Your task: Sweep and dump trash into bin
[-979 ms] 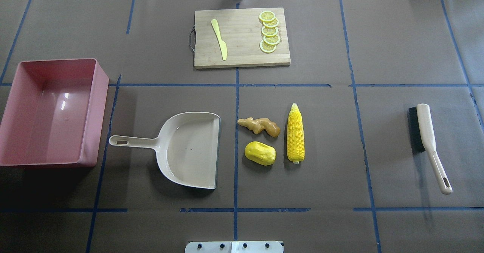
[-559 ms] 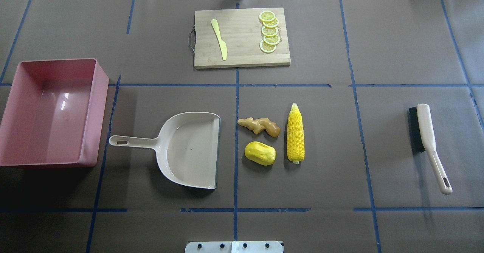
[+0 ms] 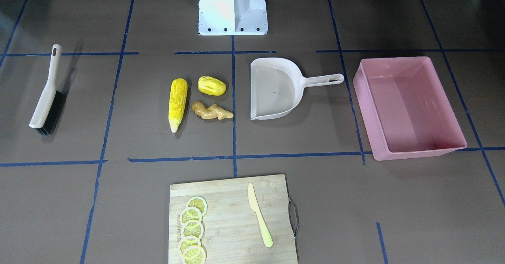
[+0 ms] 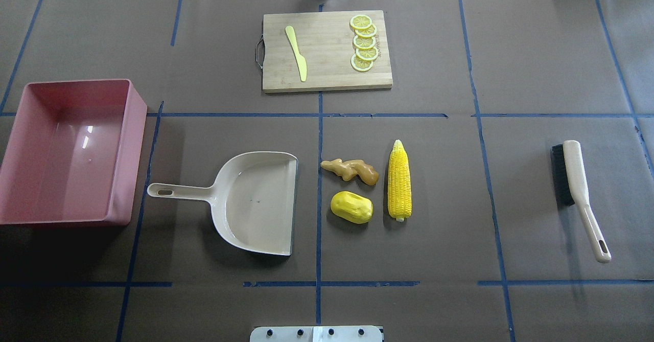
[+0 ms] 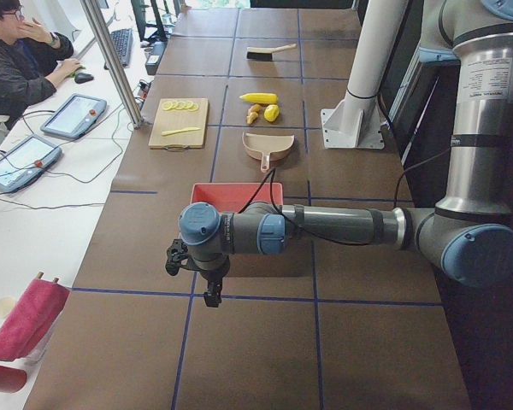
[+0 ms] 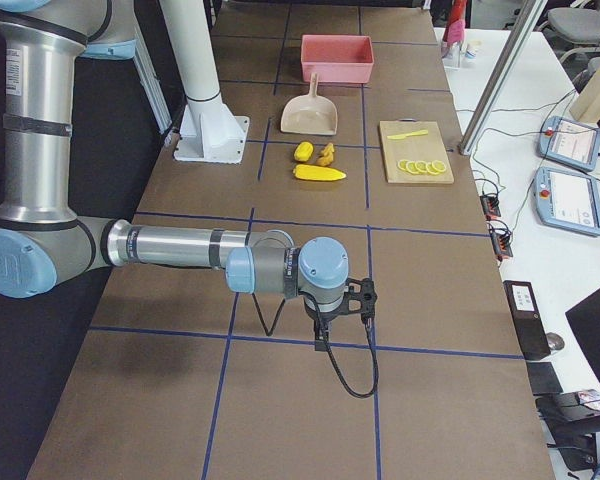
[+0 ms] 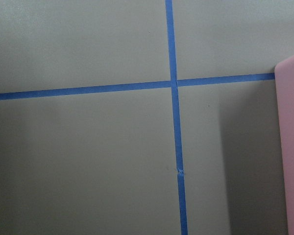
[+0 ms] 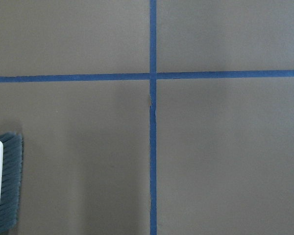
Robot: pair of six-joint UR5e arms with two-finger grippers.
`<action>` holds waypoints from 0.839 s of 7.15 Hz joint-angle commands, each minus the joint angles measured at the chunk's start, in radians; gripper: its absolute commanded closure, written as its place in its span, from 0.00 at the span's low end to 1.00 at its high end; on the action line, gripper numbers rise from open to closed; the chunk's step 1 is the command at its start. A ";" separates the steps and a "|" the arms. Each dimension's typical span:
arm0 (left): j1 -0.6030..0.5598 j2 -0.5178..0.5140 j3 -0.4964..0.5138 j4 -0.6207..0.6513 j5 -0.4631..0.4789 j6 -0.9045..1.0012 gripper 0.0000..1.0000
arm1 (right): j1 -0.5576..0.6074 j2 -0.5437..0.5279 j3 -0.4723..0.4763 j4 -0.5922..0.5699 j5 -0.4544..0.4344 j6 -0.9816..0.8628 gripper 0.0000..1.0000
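Observation:
The trash lies mid-table: a yellow corn cob (image 4: 399,181) (image 3: 177,103), a yellow oval lump (image 4: 351,207) (image 3: 212,86) and a tan ginger root (image 4: 351,170) (image 3: 211,112). The pink bin (image 4: 127,153) (image 3: 367,102) stands empty at the left in the overhead view; its edge shows in the left wrist view (image 7: 291,147). My left gripper (image 5: 209,295) hangs over the table beyond the bin, far from the trash. My right gripper (image 6: 323,345) hangs at the opposite end. Both show only in the side views, and both are wide open.
A beige dustpan (image 4: 255,204) (image 3: 274,90) lies between bin and trash, mouth toward the trash. A beige brush (image 4: 575,178) (image 3: 45,102) lies far right; its bristles show in the right wrist view (image 8: 7,186). A cutting board (image 4: 327,71) holds lemon slices and a knife.

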 commanded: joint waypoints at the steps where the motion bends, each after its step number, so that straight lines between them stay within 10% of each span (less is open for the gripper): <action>1: 0.002 -0.002 -0.001 -0.010 0.000 0.001 0.00 | 0.000 0.000 0.005 0.001 0.001 0.001 0.00; 6: 0.000 0.006 0.005 -0.126 -0.002 0.011 0.00 | 0.000 0.002 0.007 0.003 -0.001 0.003 0.00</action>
